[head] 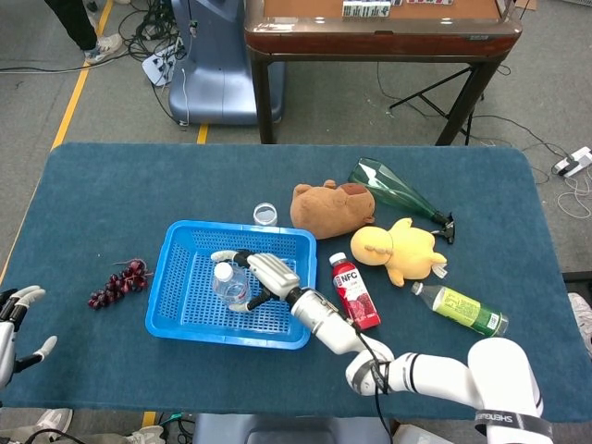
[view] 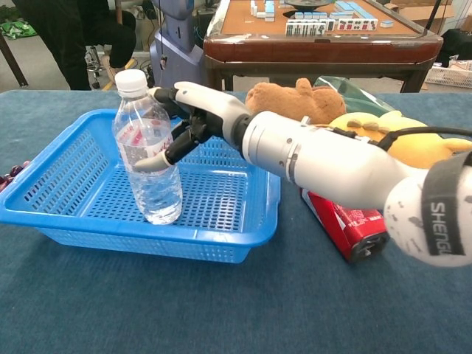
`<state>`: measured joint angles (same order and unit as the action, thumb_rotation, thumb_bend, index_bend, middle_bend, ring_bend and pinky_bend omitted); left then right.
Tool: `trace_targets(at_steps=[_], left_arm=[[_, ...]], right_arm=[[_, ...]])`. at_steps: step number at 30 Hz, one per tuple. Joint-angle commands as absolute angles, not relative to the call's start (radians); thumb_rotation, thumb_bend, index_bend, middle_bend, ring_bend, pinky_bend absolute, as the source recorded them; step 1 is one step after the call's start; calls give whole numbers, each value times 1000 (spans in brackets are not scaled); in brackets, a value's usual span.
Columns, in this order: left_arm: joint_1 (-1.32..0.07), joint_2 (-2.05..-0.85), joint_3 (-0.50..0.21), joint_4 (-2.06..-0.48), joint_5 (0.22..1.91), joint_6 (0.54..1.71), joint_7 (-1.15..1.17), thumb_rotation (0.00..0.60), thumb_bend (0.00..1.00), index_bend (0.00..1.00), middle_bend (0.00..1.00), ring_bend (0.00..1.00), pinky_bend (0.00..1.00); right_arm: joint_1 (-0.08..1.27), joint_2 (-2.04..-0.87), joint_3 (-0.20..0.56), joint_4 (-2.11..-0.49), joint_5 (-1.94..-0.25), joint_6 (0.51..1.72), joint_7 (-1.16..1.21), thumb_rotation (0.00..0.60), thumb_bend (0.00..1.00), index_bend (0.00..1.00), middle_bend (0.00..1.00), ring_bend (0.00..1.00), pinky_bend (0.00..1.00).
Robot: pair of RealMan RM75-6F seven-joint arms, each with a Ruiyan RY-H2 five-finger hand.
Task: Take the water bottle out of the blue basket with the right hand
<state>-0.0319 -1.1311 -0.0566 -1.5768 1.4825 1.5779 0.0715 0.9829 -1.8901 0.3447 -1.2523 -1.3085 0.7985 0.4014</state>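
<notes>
A clear water bottle point(head: 231, 285) with a white cap stands upright point(view: 147, 155) in the left half of the blue basket point(head: 185, 233). My right hand point(head: 259, 276) reaches into the basket from the right and sits against the bottle's right side point(view: 188, 118). Its thumb point(view: 151, 164) lies across the front of the label and its other fingers pass behind the bottle's neck, closing around it. The bottle still stands on the basket floor point(view: 214, 199). My left hand point(head: 11, 328) hangs off the table's near left corner with its fingers apart and nothing in it.
A red NFC juice bottle point(head: 351, 291) lies just right of the basket, under my right forearm point(view: 354, 228). A brown plush point(head: 331, 205), a yellow plush point(head: 398, 250), a green bottle point(head: 460, 310) and a dark green glass bottle point(head: 393, 190) lie further right. Grapes point(head: 118, 284) lie left of the basket, with a small glass point(head: 265, 214) behind it.
</notes>
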Motion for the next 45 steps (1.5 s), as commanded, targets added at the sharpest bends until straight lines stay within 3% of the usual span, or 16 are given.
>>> trace_targets(at_steps=[1,5,12,25,33,45], left_arm=[[-30,-1131,-57,-1573,1481,1578,68,600,217,290,241,157,94],[-28,-1131,-54,-1569,1482,1577,64,600,217,291,241,157,94],[-28,-1133,-56,-1571,1494,1583,63,600,217,291,241,157,94],[-37,-1133,-55,-1598,1512,1579,90,600,216,290,241,157,94],[-41,-1134,-54,-1614,1508,1569,117,600,217,289,241,157,94],[-58,-1143,-54,-1644,1526,1557,155,600,216,288,241,157,94]], right_arm=[[996,-1946,370,-1191,-1293,844,397,600,421,438,425,327,428],[995,-1966,385,-1163,-1297,881,419,600,522,557,534,419,559],[944,-1853,383,-1305,-1350,949,458,600,530,576,555,470,626],[741,-1301,409,-1805,-1294,979,363,600,504,576,555,478,627],[588,-1031,319,-1901,-1370,983,473,600,494,576,555,478,627],[471,-999,155,-1815,-1519,1045,615,600,474,576,549,478,627]])
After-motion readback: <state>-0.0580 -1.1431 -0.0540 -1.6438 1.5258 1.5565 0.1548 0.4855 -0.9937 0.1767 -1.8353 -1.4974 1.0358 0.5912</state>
